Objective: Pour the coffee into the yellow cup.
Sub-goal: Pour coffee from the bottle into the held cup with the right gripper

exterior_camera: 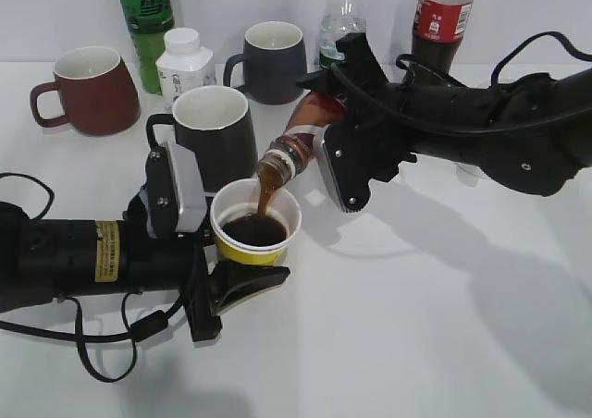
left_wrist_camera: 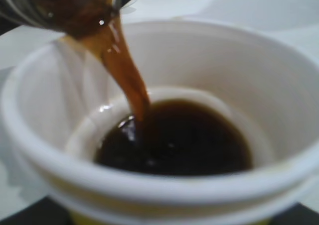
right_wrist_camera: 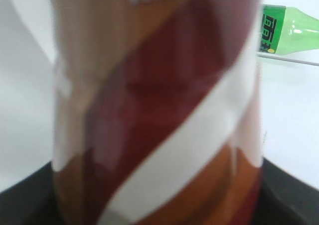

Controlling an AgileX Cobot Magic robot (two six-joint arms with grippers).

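The yellow cup [exterior_camera: 255, 226], white inside, stands at centre-left and holds dark coffee; it fills the left wrist view [left_wrist_camera: 164, 190]. My left gripper [exterior_camera: 217, 252] is shut on the yellow cup's lower body. My right gripper [exterior_camera: 326, 127] is shut on a brown coffee bottle [exterior_camera: 301, 127] with a red and white label. The bottle is tilted mouth-down over the cup, and a brown stream [left_wrist_camera: 124, 70] runs into the cup. The bottle's label fills the right wrist view [right_wrist_camera: 159, 110]. Both grippers' fingertips are mostly hidden.
Behind the cup stand a black mug [exterior_camera: 215, 133], a dark red mug [exterior_camera: 88, 90], a dark blue mug [exterior_camera: 270, 62], a white pill bottle [exterior_camera: 185, 62], a green bottle [exterior_camera: 145, 20], a clear bottle [exterior_camera: 342, 20] and a cola bottle [exterior_camera: 442, 25].
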